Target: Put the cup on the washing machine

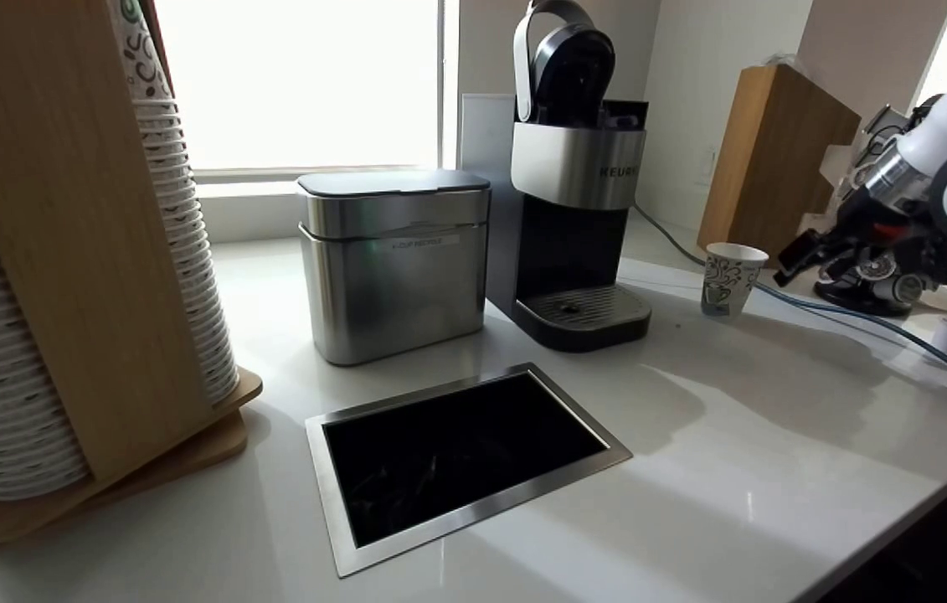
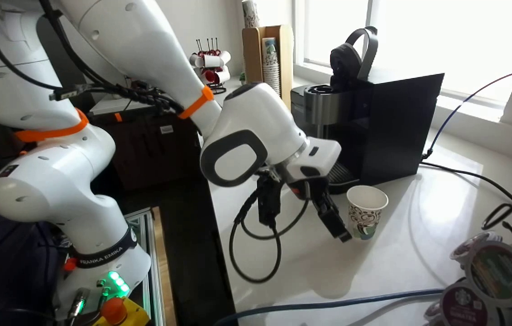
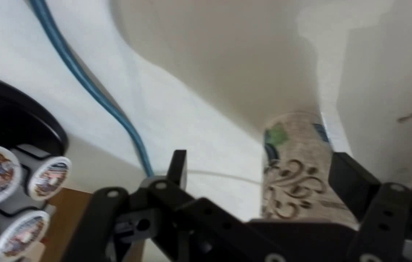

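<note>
Across the white countertop [image 1: 716, 502], a patterned paper cup [image 1: 729, 283] stands right of the upper-centre Keurig coffee maker [image 1: 575, 167], near the gripper [image 3: 264, 170], whose fingers are parted.

The wrist view looks out past the gripper [image 3: 260, 162] at the tabletop [image 3: 209, 138] close ahead, its tilt hard to judge through blur. Both exterior views look down from farther off, on opposing sides of the gripper, sharing cup [image 2: 365, 219] and coffee maker [image 1: 578, 167].

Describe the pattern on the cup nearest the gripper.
The cup has brown swirls, green and blue patches, clearest in the wrist view.
</note>
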Controlling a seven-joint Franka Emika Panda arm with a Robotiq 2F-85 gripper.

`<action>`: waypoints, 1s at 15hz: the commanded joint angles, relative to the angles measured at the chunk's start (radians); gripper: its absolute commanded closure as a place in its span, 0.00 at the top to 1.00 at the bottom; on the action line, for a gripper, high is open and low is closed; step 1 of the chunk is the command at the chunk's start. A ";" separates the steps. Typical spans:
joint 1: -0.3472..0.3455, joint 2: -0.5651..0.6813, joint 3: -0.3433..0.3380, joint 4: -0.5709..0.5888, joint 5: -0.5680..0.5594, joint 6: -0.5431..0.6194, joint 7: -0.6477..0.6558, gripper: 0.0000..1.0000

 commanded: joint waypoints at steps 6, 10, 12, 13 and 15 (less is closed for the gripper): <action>0.131 0.114 -0.371 0.310 -0.671 -0.068 0.526 1.00; 0.222 0.111 -0.333 0.294 -0.909 -0.139 0.729 1.00; 0.280 0.116 -0.308 0.285 -1.018 -0.184 0.876 1.00; 0.307 0.121 -0.294 0.280 -1.064 -0.214 0.951 1.00; 0.343 0.128 -0.268 0.250 -1.117 -0.268 1.076 1.00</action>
